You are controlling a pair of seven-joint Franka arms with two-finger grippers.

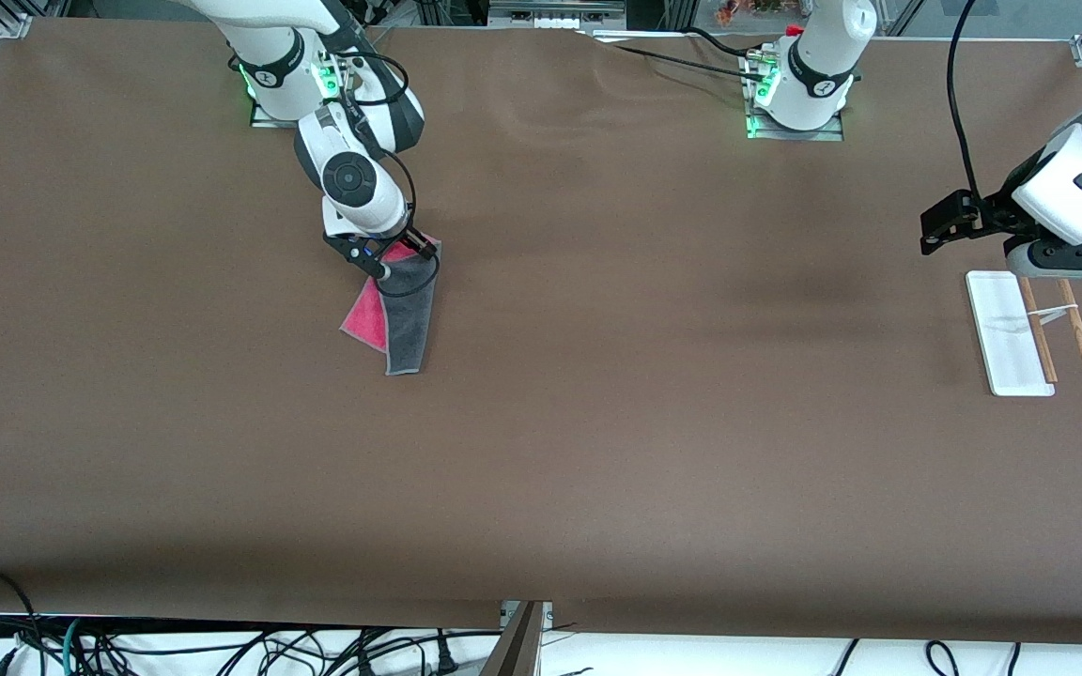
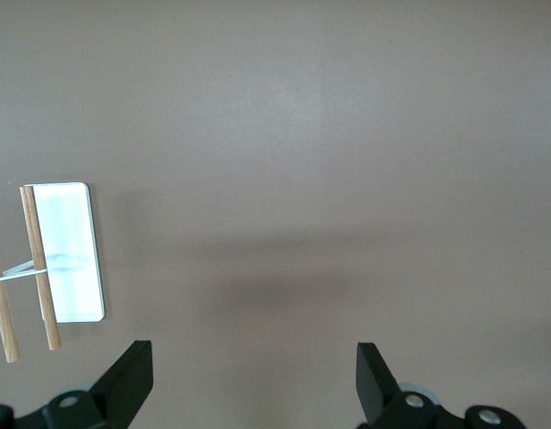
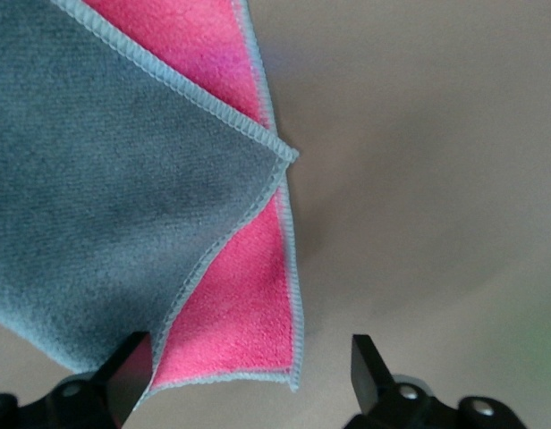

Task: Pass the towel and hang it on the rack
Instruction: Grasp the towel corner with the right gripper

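The towel lies on the brown table toward the right arm's end, folded so the dark grey face covers most of the pink-red face. My right gripper is down at the towel's end farthest from the front camera. In the right wrist view the gripper is open, with a pink corner of the towel between its fingers, not clamped. The rack stands at the left arm's end: white base and two wooden rods. My left gripper hovers above the rack, open and empty; the rack shows beside it.
Both arm bases stand along the table edge farthest from the front camera. A black cable hangs by the left arm. Bare brown table spans between the towel and the rack. Cables lie below the table edge nearest the camera.
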